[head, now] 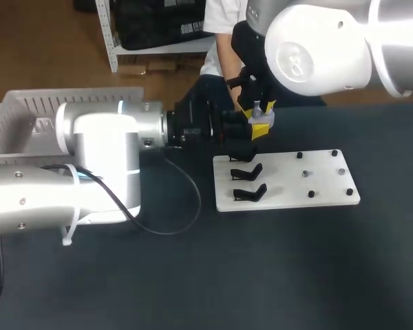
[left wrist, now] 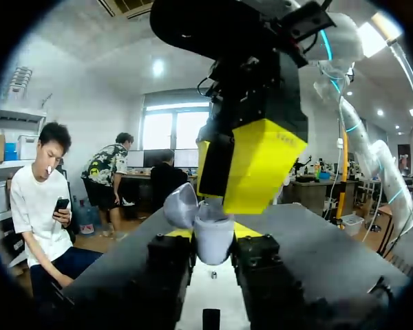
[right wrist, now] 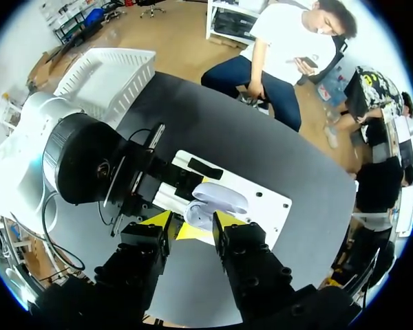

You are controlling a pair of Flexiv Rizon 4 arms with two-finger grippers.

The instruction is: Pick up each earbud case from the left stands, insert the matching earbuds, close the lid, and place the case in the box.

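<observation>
**Lavender case gripped over the stand board, lid open**

White and slatted, the box (head: 27,113) sat at the far left of the dark counter (head: 296,275). My left arm (head: 89,158) came in beside it and stretched toward the middle. A black cable (head: 186,206) looped from the arm down onto the counter.

The left gripper (head: 248,134) was clenched on the earbud case (head: 260,110). In the left wrist view the pale case (left wrist: 212,240) sat between the two black fingers (left wrist: 168,265), touched from both sides. Its lid (left wrist: 181,206) was swung open and tilted to one side. The case was raised off the counter, over the far left end of the white board (head: 289,180).

The right gripper (head: 256,115) hung just above the case, its tips pointing down at the open mouth. In the left wrist view it (left wrist: 251,168) filled the space directly over the case. In the right wrist view the case (right wrist: 213,203) lay just ahead of that gripper (right wrist: 191,227), with the left gripper (right wrist: 166,187) coming in from beside it. The right jaws were partly open.

On the board, three black stands (head: 248,173) stood one behind another along its left part. Small black pegs (head: 311,194) were scattered over its right part. My right arm (head: 316,45) came in from the far right, above the board.
</observation>
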